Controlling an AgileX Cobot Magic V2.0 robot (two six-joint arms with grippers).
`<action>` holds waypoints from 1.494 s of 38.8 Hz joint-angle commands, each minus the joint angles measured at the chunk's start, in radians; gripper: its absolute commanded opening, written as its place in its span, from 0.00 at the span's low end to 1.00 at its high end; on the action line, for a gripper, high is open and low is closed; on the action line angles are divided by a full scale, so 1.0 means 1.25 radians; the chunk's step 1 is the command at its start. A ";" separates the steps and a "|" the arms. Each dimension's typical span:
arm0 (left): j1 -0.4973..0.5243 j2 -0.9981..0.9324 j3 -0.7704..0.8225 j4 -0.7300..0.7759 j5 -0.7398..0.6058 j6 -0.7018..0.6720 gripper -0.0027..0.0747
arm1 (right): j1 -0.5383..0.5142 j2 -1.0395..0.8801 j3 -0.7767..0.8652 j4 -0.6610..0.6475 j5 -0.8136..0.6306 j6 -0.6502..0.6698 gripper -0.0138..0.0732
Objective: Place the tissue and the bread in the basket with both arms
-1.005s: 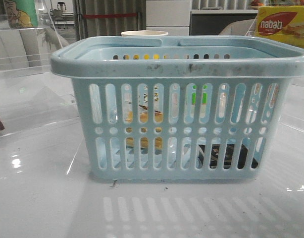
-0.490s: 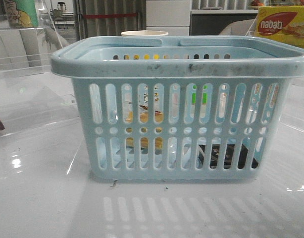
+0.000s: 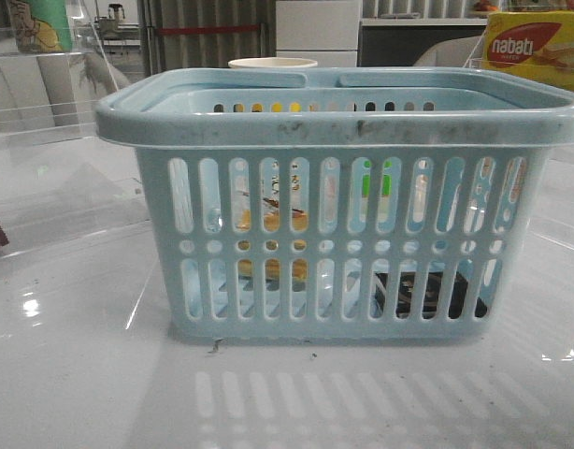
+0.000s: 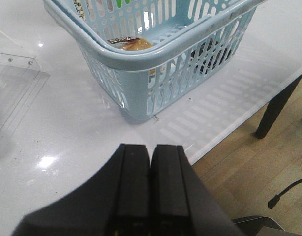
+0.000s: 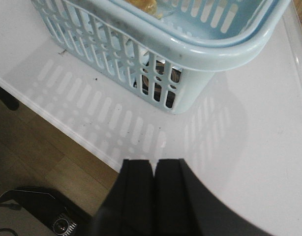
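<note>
The pale blue-grey basket point(image 3: 338, 122) stands on the white table, filling the front view. The bread point(image 3: 273, 224) shows through its slots on the left side, and in the left wrist view point(image 4: 134, 44) it lies on the basket floor. The dark tissue point(image 3: 427, 292) lies on the basket floor at the right, seen through the slots, also in the right wrist view point(image 5: 158, 78). My left gripper point(image 4: 150, 147) is shut and empty, back from the basket's near left corner. My right gripper point(image 5: 154, 162) is shut and empty, back from the near right corner point(image 5: 190, 59).
A yellow-and-red nabati box point(image 3: 539, 47) stands behind at the right. A pale cup rim point(image 3: 273, 64) shows behind the basket. Clear acrylic pieces point(image 4: 13, 83) lie on the table at the left. The table's front edge point(image 5: 67, 128) and a table leg point(image 4: 279, 105) are close by.
</note>
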 commanded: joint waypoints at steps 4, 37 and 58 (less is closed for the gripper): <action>0.000 0.003 -0.023 -0.015 -0.062 -0.007 0.15 | -0.001 -0.002 -0.020 -0.002 -0.048 -0.008 0.22; 0.353 -0.318 0.382 0.009 -0.591 -0.007 0.15 | -0.001 -0.002 -0.020 -0.002 -0.041 -0.008 0.22; 0.441 -0.433 0.565 -0.007 -0.671 -0.007 0.15 | -0.001 -0.002 -0.020 -0.002 -0.040 -0.008 0.22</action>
